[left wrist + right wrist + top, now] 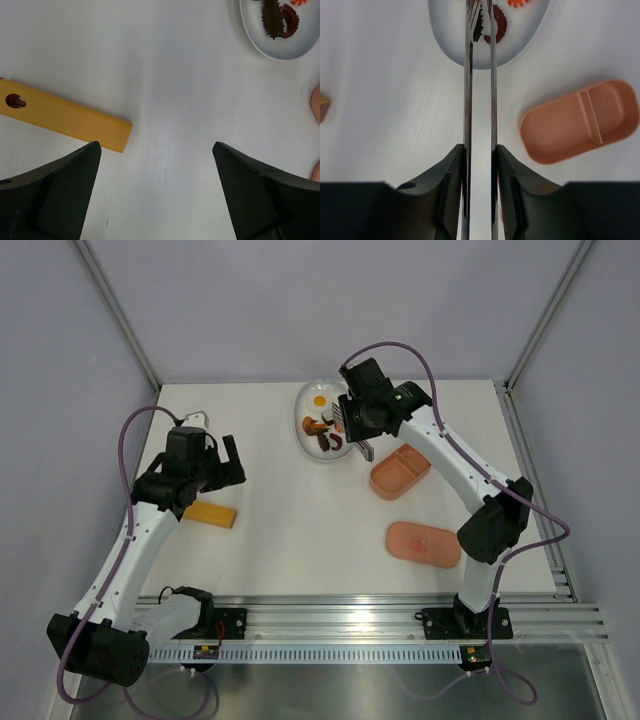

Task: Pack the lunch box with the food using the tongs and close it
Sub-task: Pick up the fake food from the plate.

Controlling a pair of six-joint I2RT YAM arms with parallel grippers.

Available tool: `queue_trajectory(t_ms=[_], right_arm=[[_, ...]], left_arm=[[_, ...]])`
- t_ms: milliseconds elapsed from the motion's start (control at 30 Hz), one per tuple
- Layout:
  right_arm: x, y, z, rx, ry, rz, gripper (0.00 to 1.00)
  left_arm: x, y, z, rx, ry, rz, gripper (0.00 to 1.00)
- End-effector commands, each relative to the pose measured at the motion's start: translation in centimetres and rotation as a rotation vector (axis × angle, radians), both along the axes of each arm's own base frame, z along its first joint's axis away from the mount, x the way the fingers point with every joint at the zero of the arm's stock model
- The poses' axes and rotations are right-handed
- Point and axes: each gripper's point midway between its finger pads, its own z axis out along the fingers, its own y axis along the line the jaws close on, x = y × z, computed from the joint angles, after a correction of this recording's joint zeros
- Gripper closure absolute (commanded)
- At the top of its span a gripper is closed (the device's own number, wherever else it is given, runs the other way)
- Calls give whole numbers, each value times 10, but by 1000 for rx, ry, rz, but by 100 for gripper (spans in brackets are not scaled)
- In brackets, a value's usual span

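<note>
Right wrist view: we are clamping our right jaws on the tongs (468, 90), their tips hovering over brown food (499, 27) in the white dish (450, 45); the lunch box (580, 127) is sitting right of it, nearer. Left jaws are standing apart.

**Top external:** fixed, high above the near edge of the worktop (300, 550), looking steeply down on all of it.

**Left wrist:** close over the worktop's left half, looking down between the fingers of the left hand (156, 145).

**Right wrist:** close, looking along the tongs (468, 75) held in the right hand (479, 150), toward the far edge.

**Shared:** all three views take in the white dish (306, 408). Top and left wrist share the yellow block (210, 513); top and right wrist share the lunch box (400, 472).
</note>
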Motion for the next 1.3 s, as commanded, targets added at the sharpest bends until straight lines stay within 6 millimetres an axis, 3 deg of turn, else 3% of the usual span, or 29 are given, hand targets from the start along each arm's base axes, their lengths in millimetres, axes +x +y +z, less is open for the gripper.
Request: queue_trajectory(t_ms=[0,167,500,600,833,1267], right_arm=[[-1,8,-3,-8,65,35,60],[15,17,-5,6,53,20,59],[52,17,2,-14,-32,-41,58],[65,18,-9,-61,-29,-45,56],[87,17,-17,-115,-61,-48,50],[113,19,-42,-157,-72,0,45]], left_arm=[[10,-5,18,-24,-64,-7,1],[8,-5,16,-28,-61,-6,1],[9,-6,10,-30,-51,-7,1],[9,-6,9,-28,-45,-9,1],[9,-4,4,-18,-33,-3,1],[10,-4,-2,-12,-14,1,1]])
